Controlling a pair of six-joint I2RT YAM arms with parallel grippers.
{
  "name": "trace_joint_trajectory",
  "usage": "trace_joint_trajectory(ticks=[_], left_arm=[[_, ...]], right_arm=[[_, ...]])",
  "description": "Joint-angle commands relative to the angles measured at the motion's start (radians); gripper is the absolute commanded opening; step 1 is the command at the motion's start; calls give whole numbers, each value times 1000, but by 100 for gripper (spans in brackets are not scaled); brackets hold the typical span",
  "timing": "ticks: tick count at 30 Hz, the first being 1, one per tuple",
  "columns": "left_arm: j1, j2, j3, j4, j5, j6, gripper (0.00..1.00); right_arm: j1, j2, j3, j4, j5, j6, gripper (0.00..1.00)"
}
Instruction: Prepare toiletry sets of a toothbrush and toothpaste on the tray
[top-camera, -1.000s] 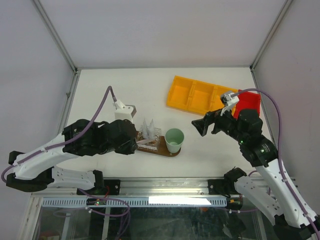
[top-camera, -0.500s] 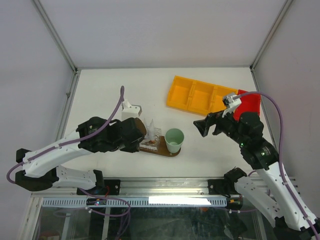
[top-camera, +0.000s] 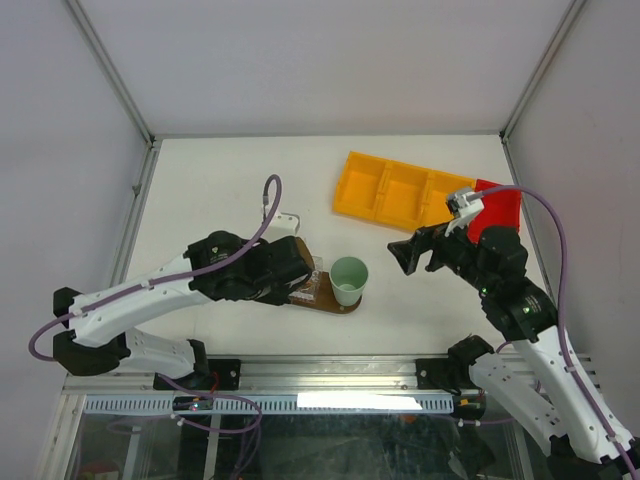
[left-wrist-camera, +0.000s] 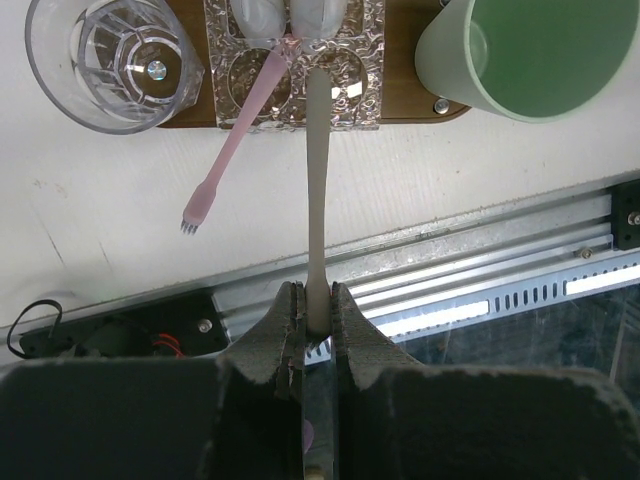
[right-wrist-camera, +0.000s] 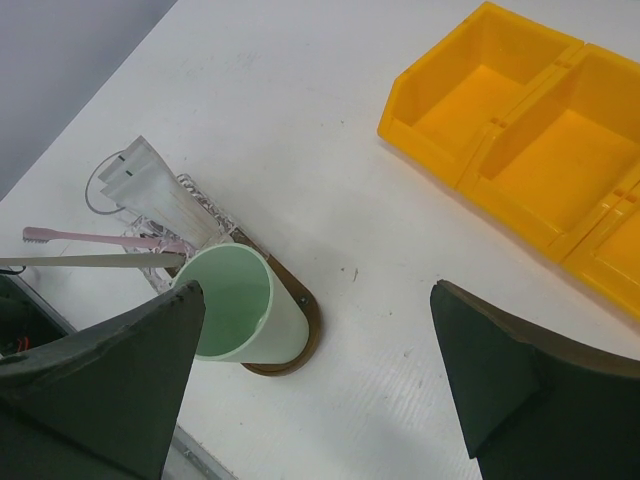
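Seating pale grey toothbrush (left-wrist-camera: 316, 180), clamped in left gripper (left-wrist-camera: 310, 320), onto clear holder (left-wrist-camera: 355, 60) on tray (left-wrist-camera: 398, 60) beside pink toothbrush (left-wrist-camera: 240, 120); next, probably letting go and backing straight out, with right gripper (right-wrist-camera: 315, 295) spread wide, empty.

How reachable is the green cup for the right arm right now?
Probably yes. The right claw hangs open right of the green cup, only table between; the left claw grips a toothbrush on its other side.
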Motion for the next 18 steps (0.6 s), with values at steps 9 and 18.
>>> trace_joint_trajectory(ticks=[9, 18], left_arm=[[32, 52, 47, 21, -16, 31, 0], [63, 59, 37, 21, -4, 52, 0]], right_arm=[[3, -17, -3, 82, 7, 11, 100], [3, -25, -3, 85, 14, 11, 99]])
